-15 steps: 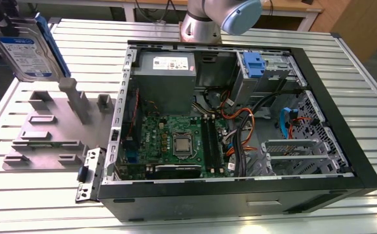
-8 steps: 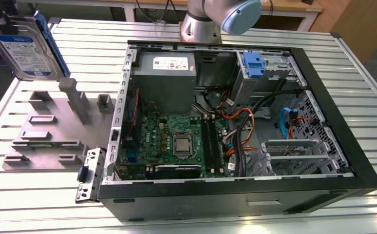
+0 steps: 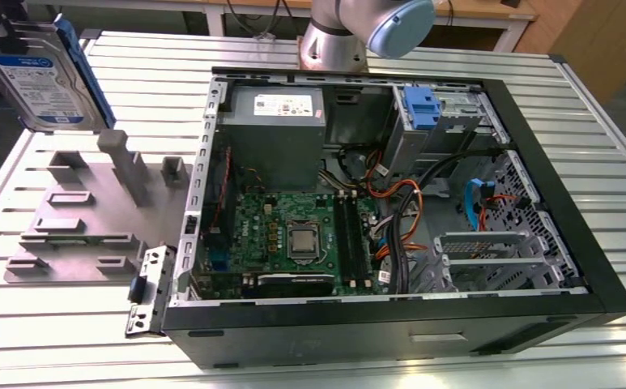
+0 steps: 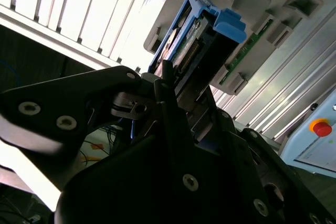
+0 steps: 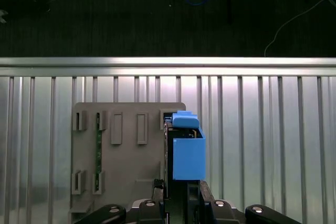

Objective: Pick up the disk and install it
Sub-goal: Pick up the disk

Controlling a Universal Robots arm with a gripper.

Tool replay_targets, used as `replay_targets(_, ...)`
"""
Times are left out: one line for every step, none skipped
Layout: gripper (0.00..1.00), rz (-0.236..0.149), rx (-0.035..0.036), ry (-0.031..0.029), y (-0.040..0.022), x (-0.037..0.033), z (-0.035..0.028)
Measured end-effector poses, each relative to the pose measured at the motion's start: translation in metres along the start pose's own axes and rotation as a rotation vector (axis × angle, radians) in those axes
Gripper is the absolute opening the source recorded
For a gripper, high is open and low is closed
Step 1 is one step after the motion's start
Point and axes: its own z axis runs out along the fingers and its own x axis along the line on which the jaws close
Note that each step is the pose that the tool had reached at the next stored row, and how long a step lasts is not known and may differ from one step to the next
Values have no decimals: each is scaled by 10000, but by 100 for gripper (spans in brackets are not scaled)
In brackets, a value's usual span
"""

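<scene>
— Ribbed aluminium table (image 3: 31, 348) carries the open computer case (image 3: 399, 316) and, on the exterior view's left, a grey fixture plate (image 3: 75, 227). Where is the disk?

— The disk (image 3: 43, 85) hangs in the upper left of the exterior view, clear of the plate and well apart from the case. In both wrist views the gripper (image 5: 176, 187) is clamped on it, seemingly across its thickness, with the blue side rail showing.

— What could go wrong from here?

— My judgement is that the hold looks narrow. It takes one end only, so a jolt could tilt the disk or let it slide out. At the case, the blue rail could catch on the rim. The orange and black cables (image 3: 399, 207) also lie across the interior below the drive cage (image 3: 448, 113), where they might snag the disk or get pinched.

— What can't you make out?

— The contact itself is hidden behind the gripper body, so I cannot tell how deep the grip goes. The disk's outer edge is just inside the frame in the exterior view. The arm (image 3: 356, 32) runs out at the top edge. The cage's inside is too dark to judge whether a slot is free.
</scene>
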Motion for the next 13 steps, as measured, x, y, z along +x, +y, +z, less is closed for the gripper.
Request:
replay_targets(35, 0, 0, 0, 0, 0, 0)
replay_targets(35, 0, 0, 0, 0, 0, -2)
replay_targets(35, 0, -4, 2, 1, 0, -8)
replay_targets(35, 0, -3, 2, 1, 0, -15)
replay_targets(35, 0, -1, 0, 1, -1, -22)
replay_targets(35, 0, -1, 1, 1, -1, -31)
replay_targets(35, 0, 0, 0, 2, -1, -40)
replay_targets(35, 0, 0, 0, 2, -1, -46)
replay_targets(35, 0, 1, -1, 2, -1, -48)
replay_targets(35, 0, 2, -1, 2, -1, -50)
replay_targets(35, 0, 1, 0, 2, -1, -55)
replay_targets(35, 0, 0, 0, 2, -2, -57)
replay_targets(35, 0, 0, 0, 2, -2, -57)
